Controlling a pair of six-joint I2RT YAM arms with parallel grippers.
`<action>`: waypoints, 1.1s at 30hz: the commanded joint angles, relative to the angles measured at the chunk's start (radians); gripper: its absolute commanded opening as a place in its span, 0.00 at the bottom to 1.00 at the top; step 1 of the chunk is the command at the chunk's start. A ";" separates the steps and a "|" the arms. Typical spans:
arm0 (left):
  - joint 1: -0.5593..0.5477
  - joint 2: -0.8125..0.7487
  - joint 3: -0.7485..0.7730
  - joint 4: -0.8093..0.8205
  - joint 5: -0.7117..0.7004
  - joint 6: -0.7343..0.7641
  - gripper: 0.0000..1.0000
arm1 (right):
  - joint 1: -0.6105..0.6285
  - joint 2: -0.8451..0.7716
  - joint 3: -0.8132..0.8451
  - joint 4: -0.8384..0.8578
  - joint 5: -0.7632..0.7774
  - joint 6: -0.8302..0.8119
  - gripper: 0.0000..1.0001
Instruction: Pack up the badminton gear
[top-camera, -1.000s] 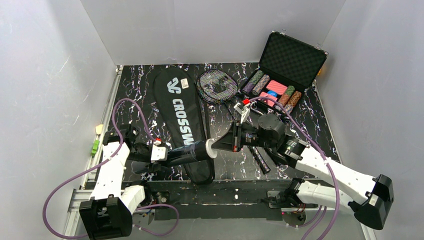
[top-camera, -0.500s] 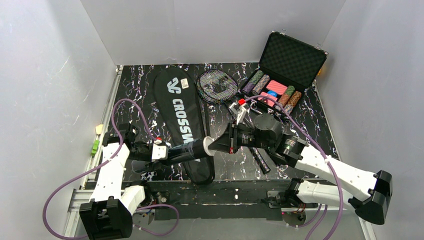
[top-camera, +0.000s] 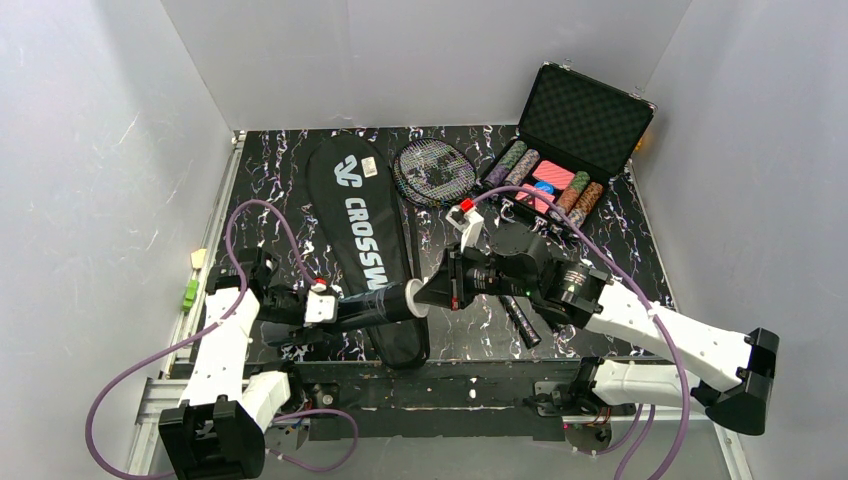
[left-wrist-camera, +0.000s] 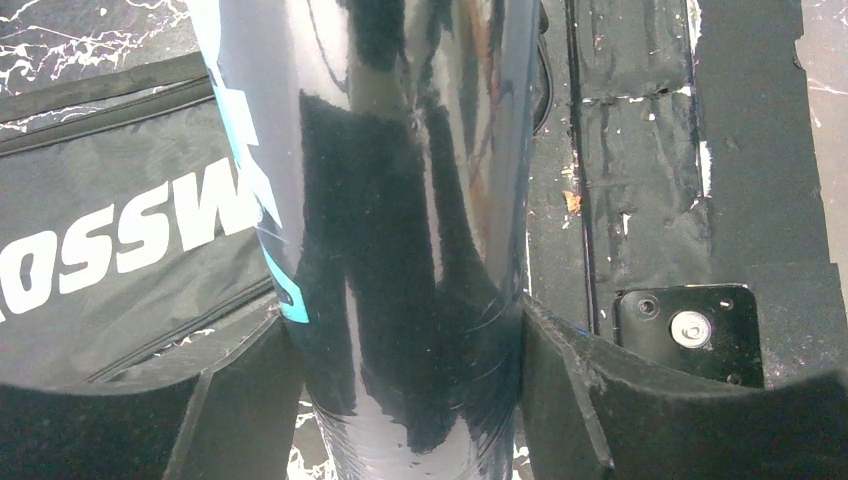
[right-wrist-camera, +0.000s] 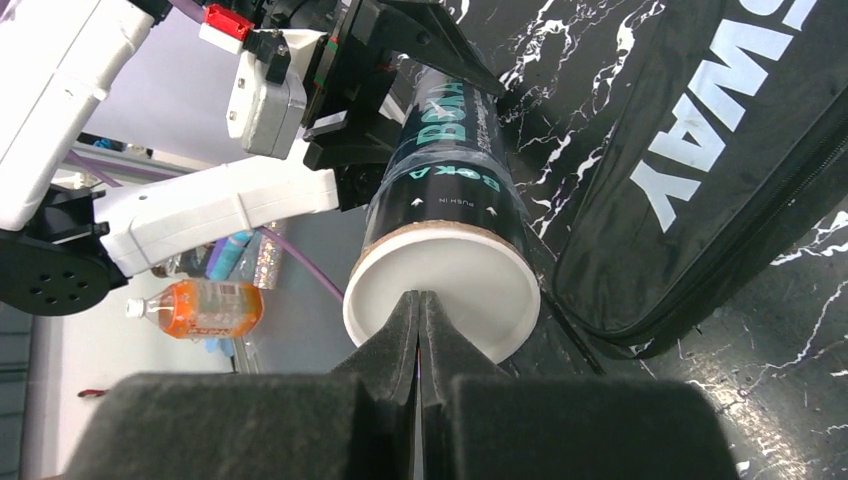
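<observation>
My left gripper (top-camera: 335, 310) is shut on the dark glossy tube (top-camera: 375, 305) and holds it level above the lower end of the black CROSSWAY bag (top-camera: 360, 220). In the left wrist view the tube (left-wrist-camera: 400, 200) fills the gap between both fingers (left-wrist-camera: 600, 400). A round white lid (right-wrist-camera: 460, 280) sits on the tube's end. My right gripper (right-wrist-camera: 418, 300) is shut and empty, its tips at the lid's face (top-camera: 418, 297). Two rackets lie with their heads (top-camera: 433, 172) beside the bag. No shuttlecocks show.
An open black case of coloured poker chips (top-camera: 570, 150) stands at the back right. A racket handle (top-camera: 520, 322) lies under my right arm. The table's front edge runs just below the tube. An orange bottle (right-wrist-camera: 200, 308) lies off the table.
My right arm has swung left and a little back, keeping its shut tips at the lid. The tube and my left gripper have barely moved.
</observation>
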 joint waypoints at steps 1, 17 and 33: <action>-0.012 -0.020 -0.007 0.013 0.024 0.012 0.00 | 0.028 0.010 0.078 -0.040 0.073 -0.053 0.01; -0.018 -0.024 -0.001 0.032 0.049 -0.025 0.00 | 0.064 0.011 0.034 0.032 0.055 -0.004 0.01; -0.035 -0.030 0.045 0.001 0.110 -0.033 0.00 | 0.073 0.100 0.002 0.096 0.069 0.021 0.01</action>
